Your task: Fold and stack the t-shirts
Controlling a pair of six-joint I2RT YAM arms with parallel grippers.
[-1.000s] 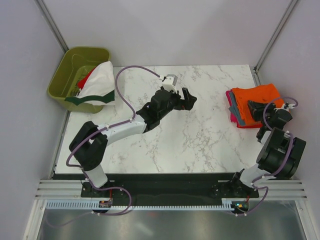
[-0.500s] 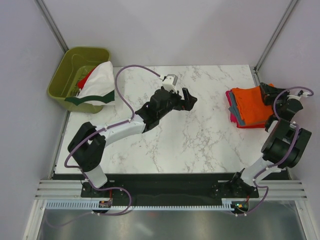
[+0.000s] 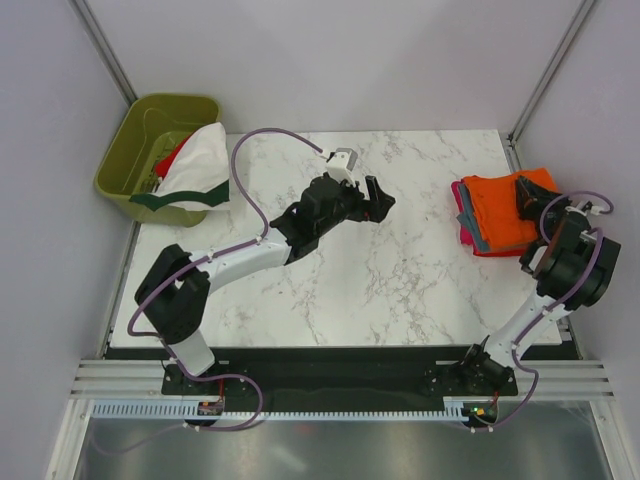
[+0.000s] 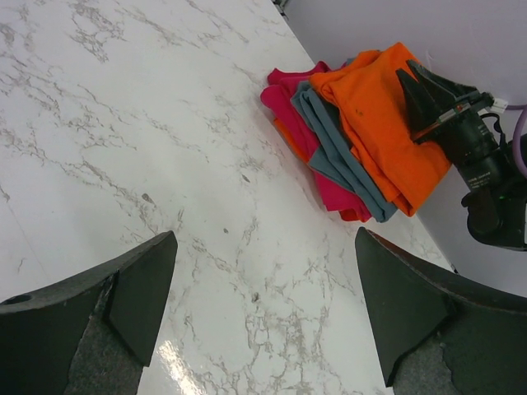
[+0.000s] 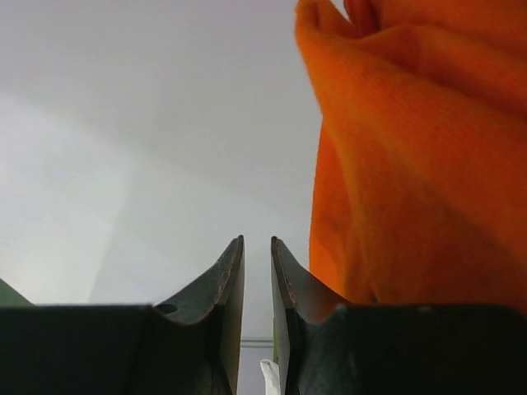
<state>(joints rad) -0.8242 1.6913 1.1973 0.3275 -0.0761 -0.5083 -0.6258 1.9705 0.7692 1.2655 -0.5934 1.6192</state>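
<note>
A stack of folded t-shirts (image 3: 492,212) lies at the table's right edge. The orange one (image 3: 495,203) (image 4: 379,115) (image 5: 420,148) is on top, over a blue-grey one (image 4: 329,152) and a magenta one (image 4: 284,97). My right gripper (image 3: 524,190) (image 4: 418,82) (image 5: 257,240) hovers at the orange shirt's far right edge. Its jaws stand a narrow gap apart with nothing between them. My left gripper (image 3: 378,197) (image 4: 265,239) is wide open and empty above the bare marble at mid-table. A white t-shirt with dark green trim (image 3: 195,172) hangs over the bin's rim, with a red one (image 3: 172,155) behind it.
The olive-green bin (image 3: 140,135) sits off the table's far left corner. The marble tabletop (image 3: 400,270) spreads between the arms. Grey walls and metal posts close in the back and sides. The right arm's base joint (image 3: 570,275) stands just past the table's near edge, toward the right end.
The right arm swung outward to the right, and its gripper moved from the orange shirt's middle to its far right edge. Its jaws narrowed slightly. The left arm stayed still.
</note>
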